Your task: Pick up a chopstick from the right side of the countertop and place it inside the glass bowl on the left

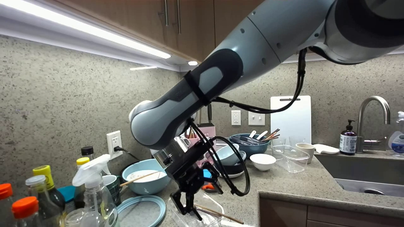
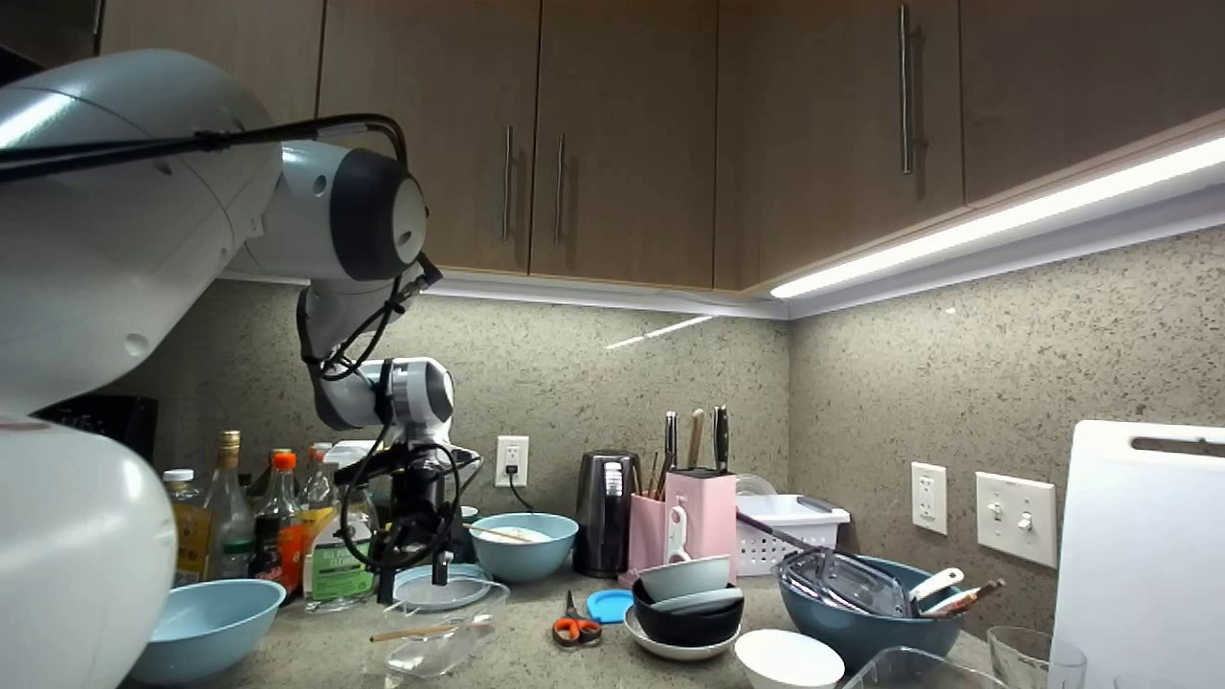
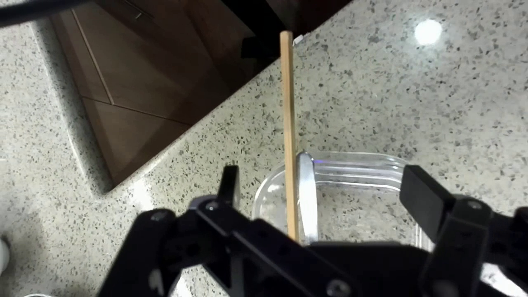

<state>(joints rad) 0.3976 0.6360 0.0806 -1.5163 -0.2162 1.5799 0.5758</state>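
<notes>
Lying across the rim of the clear container [image 3: 354, 168], apparently the glass bowl meant, the chopstick [image 3: 289, 136] juts out over the countertop [image 3: 363, 90]. In the wrist view the gripper [image 3: 321, 181] has its jaws apart, either side of the chopstick, clamped on nothing. Step judged: placing, release likely complete. Next move should be vertical withdrawal, leaving the projecting end undisturbed.

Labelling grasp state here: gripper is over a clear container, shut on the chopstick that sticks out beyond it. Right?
Not quite: the gripper is open, not shut on the chopstick. The wrist view shows its fingers wide apart, neither touching the chopstick. The rest is right: it is over a clear container, and the chopstick sticks out beyond that.
</notes>
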